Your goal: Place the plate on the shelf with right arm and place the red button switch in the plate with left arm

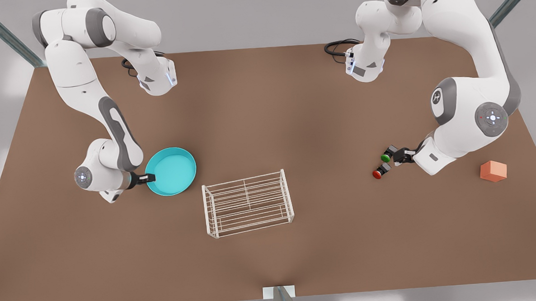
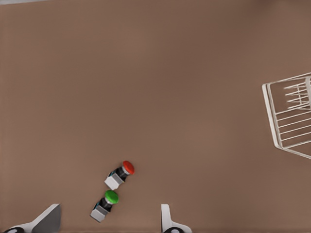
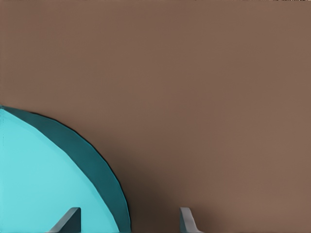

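Right gripper fingers straddling a turquoise dish's rim

The round, shallow turquoise plate [image 3: 43, 179] with its pale inside and darker raised rim lies on the plain brown table [image 3: 204, 87]. The right gripper [image 3: 127, 221] has its two grey fingertips spread apart: one fingertip [image 3: 68, 221] sits over the plate's light inside, the other over bare table just outside, with the rim's edge running between them. Whether either fingertip touches the rim cannot be told.

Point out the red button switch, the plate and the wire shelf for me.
red button switch [image 1: 377, 174]: front view, on its round red cap.
plate [image 1: 171, 169]: front view, on its light turquoise inside.
shelf [image 1: 247, 202]: front view, on the barred top grid.
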